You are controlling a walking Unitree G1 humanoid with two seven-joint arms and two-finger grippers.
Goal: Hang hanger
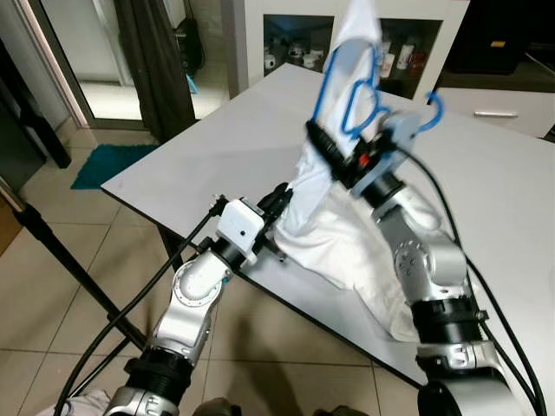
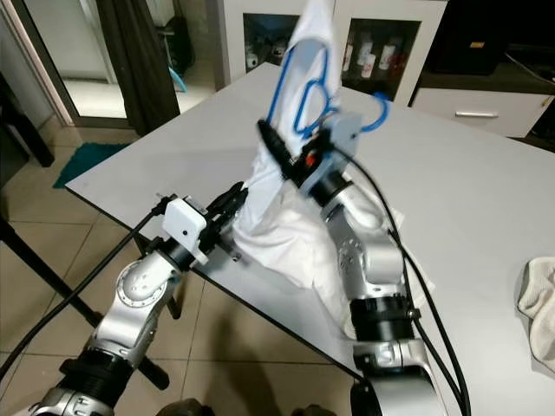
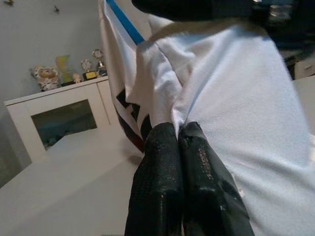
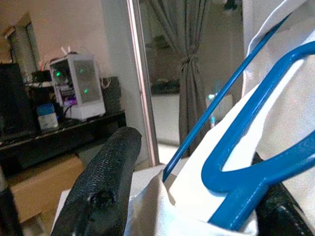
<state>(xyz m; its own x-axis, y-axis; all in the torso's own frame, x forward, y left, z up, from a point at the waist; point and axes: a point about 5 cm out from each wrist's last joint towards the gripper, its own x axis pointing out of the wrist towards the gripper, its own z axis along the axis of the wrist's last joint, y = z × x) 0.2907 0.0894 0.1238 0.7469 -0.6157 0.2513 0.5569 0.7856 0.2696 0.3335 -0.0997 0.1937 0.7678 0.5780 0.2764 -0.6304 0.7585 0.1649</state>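
Our left gripper (image 3: 178, 142) had its fingers (image 3: 157, 187) pressed together on a fold of the white garment (image 1: 347, 234), just over the near edge of the bench (image 1: 217, 147). Our right gripper (image 1: 347, 156) was raised above the bench, its fingers (image 4: 101, 191) spread around the blue hanger (image 1: 351, 91), which sat inside the garment's upper part with its hook (image 1: 431, 113) pointing toward the far right. We could read no writing on the garment; the left wrist view showed a blue bar of the hanger and dark markings too blurred to read. A crumpled cloth (image 2: 538, 308) lay at the bench's right edge. Beyond the far edge stood a white cabinet (image 1: 286, 35).
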